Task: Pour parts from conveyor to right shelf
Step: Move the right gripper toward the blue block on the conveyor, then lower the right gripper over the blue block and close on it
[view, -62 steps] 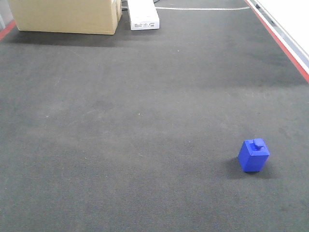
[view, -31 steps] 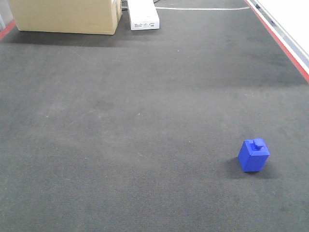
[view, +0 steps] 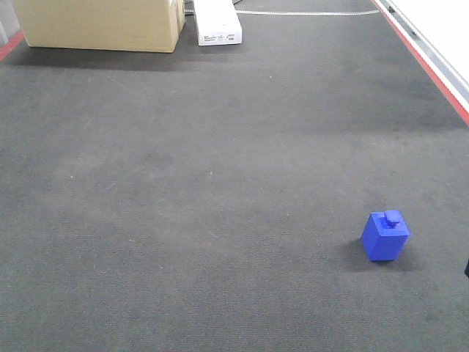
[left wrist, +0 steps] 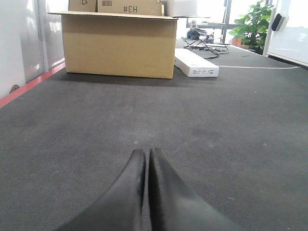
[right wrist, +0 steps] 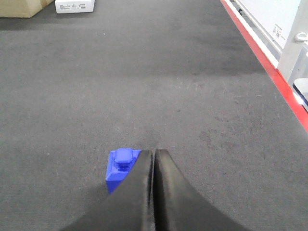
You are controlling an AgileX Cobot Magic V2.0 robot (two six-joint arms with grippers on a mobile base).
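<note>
Parts to be moved: one bright-blue boxy plastic block (view: 385, 236) with a short round knob on its top face, standing upright on the wide dark-grey matte conveyor belt (view: 220, 183), in the belt's near right portion and apart from the red stripe (view: 432, 73) along the belt's right edge. It stands free, knob up, touched by nothing, so it is judged to be awaiting pickup, with the task at its opening step. At the belt's far left end sit a large tan cardboard box (view: 99, 26) and, just beside it, a flat white carton (view: 218, 22); both are well apart from the block and are judged to play no part. The right gripper (right wrist: 154, 153) hangs low over the belt, pointing along it almost level, its two black jaws pressed together along a thin seam and holding nothing. The block sits on the belt just beyond the jaw tips and to their left, partly hidden by the left one. This low pose suits a side approach, but the jaws would have to part and shift left to straddle the block. The left gripper (left wrist: 147, 153) takes a like pose over the belt's left portion, jaws likewise closed and empty, aimed toward the cardboard box. The right shelf shows in no view.
</note>
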